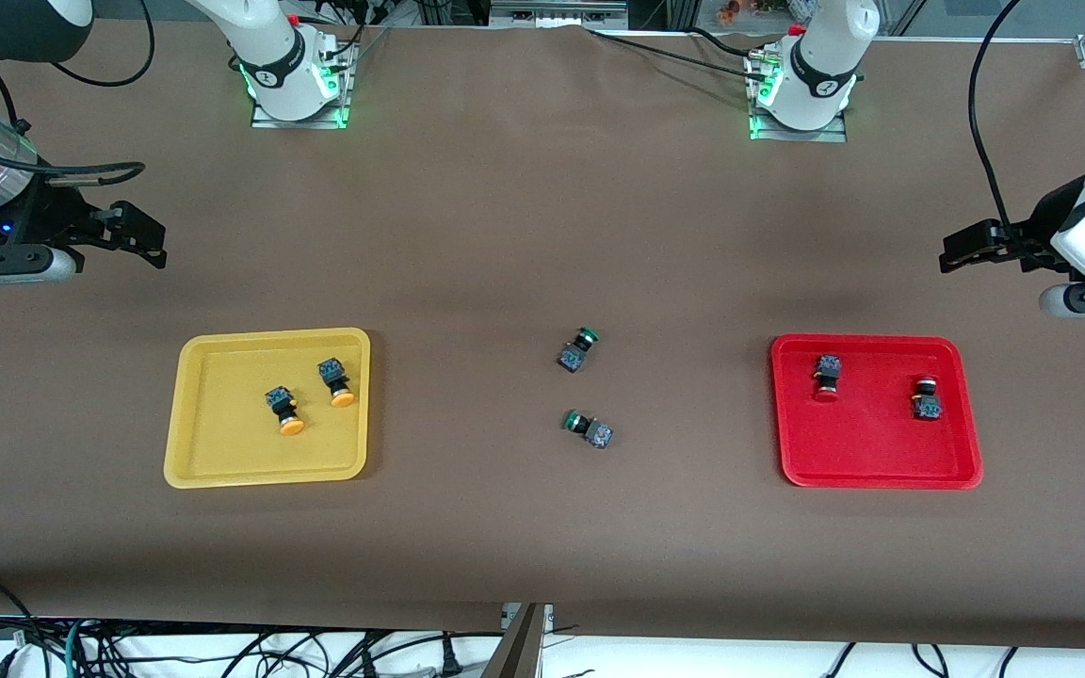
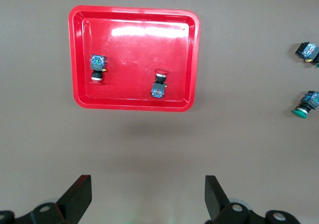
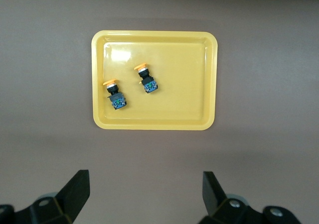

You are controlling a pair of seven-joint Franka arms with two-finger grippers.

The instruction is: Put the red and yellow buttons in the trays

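buttons look light, rigid and roll-prone, best pinched across the square body: the two yellow buttons point(image 1: 307, 396) lie in the yellow tray point(image 1: 186, 414), the two red buttons point(image 1: 874, 386) in the red tray point(image 1: 882, 476). both the left gripper point(image 1: 962, 252) and right gripper point(image 1: 142, 235) hang with jaws released and empty, each tray well clear below its jaws.

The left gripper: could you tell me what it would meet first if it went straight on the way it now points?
Probably the bare table. The left gripper, open, looks down at brown surface short of the red tray, though depth is hard to judge.
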